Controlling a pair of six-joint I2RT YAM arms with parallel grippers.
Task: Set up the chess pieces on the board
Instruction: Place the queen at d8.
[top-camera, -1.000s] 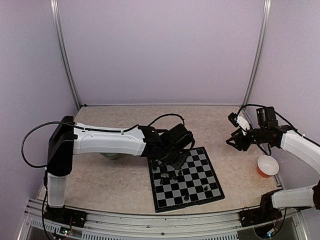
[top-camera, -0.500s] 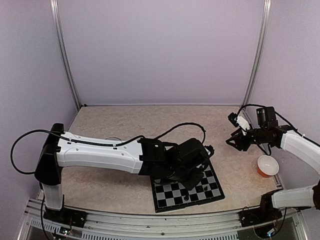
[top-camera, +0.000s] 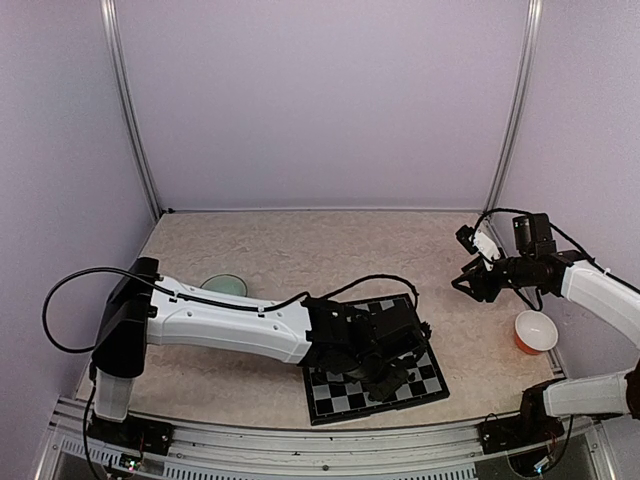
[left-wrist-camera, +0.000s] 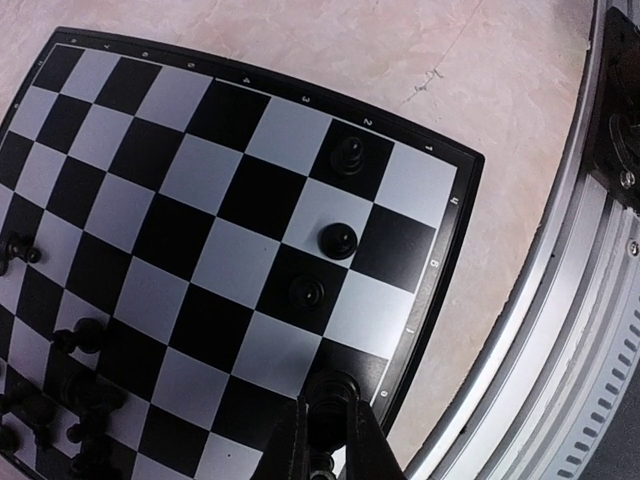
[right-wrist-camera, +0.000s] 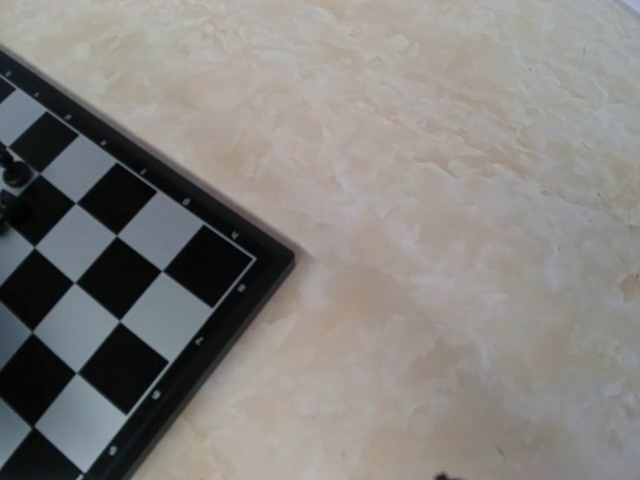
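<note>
Slid toward board's near-right corner since half second back, baring green bowl left of board

Pinching black chess piece in left gripper, fingers narrow, over board's edge square

Placing step, by look

Next: lower straight, open, lift without knocking neighbours

Counted: three standing pieces by that edge; heap on board's other side, uncountable; one board

Cannot tell finger spread on right gripper, well right of board

The left gripper pinched a piece between its fingers at the board's edge, by the border. Three pieces stood in a loose line on the squares just beyond it. A cluster crowded the lower left. A metal rail curved past on the right, across a strip of beige table.
</note>
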